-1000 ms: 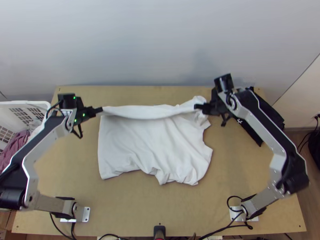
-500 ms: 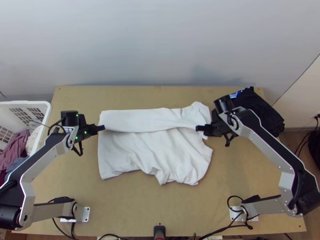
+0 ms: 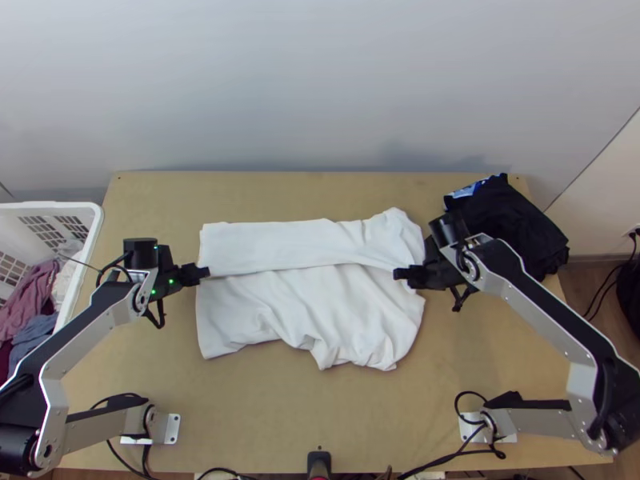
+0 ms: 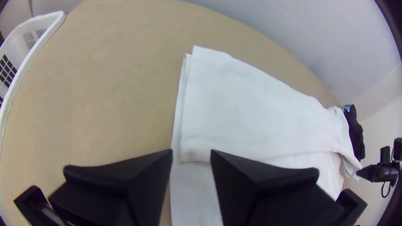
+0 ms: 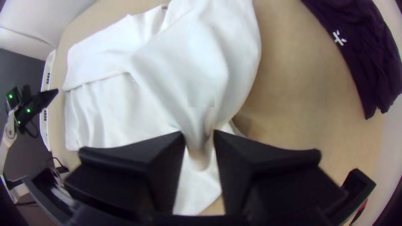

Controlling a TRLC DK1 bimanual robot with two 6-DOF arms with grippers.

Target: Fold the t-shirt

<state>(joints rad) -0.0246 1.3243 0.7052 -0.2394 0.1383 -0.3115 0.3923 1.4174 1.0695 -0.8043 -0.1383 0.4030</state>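
Observation:
The white t-shirt [image 3: 312, 300] lies on the table with its far part folded toward the near side in a broad band. My left gripper [image 3: 206, 273] is at the band's left end. In the left wrist view, that gripper [image 4: 191, 152] stands open above the shirt's side edge [image 4: 251, 113], where the cloth lies flat. My right gripper [image 3: 398, 274] is at the band's right end. The right wrist view shows this gripper [image 5: 199, 136] open, its fingers parted around a gathered, raised piece of the shirt [image 5: 184, 58].
A white basket [image 3: 94, 232] of clothes stands at the left table edge. Dark folded clothing [image 3: 508, 220] lies at the far right corner, beyond the right arm. Bare wood [image 3: 320, 408] borders the shirt on its near side.
Both grippers have come toward the near side, and the shirt's far part has come down over the rest as a band. My left gripper has let go of the cloth.

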